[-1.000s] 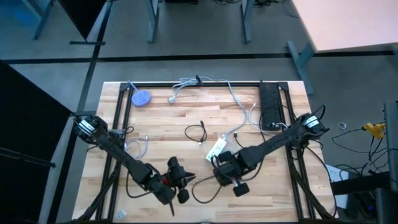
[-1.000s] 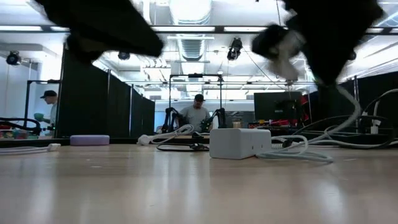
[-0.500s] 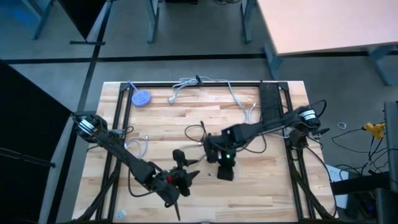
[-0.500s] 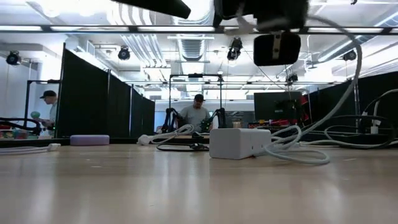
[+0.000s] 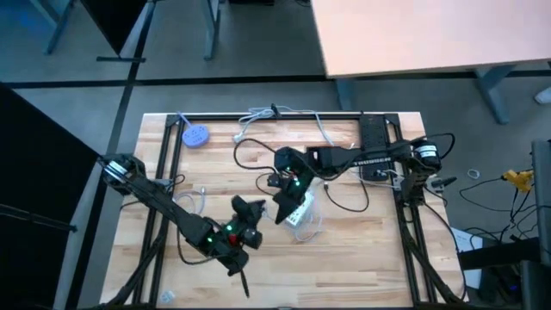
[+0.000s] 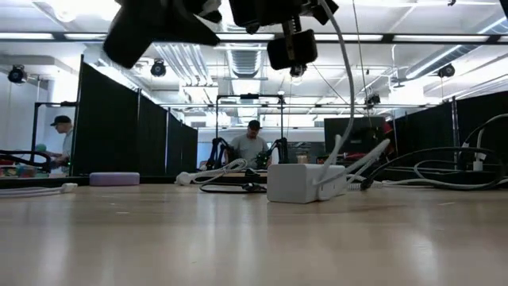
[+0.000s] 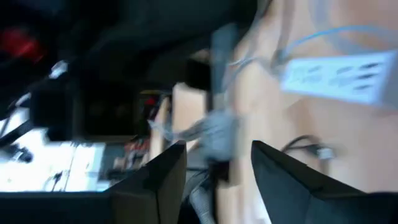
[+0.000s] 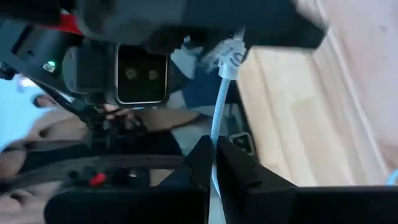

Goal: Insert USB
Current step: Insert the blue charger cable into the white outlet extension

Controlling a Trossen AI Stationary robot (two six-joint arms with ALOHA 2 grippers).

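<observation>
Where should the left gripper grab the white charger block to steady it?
Probably from above, pinching the white charger block across its two long sides, mid-length: it lies flat on the table, and its port face should stay uncovered.

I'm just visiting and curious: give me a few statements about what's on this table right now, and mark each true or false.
1. The white hub lies flat on the wooden table. True.
2. The right gripper pinches a white cable. True.
3. The purple disc sits beside the hub. False: it lies far off, near the table's far left corner.
4. The left gripper is shut on the hub. False: its fingers are apart, holding nothing.
5. The black power strip lies along the table's right side. True.
</observation>
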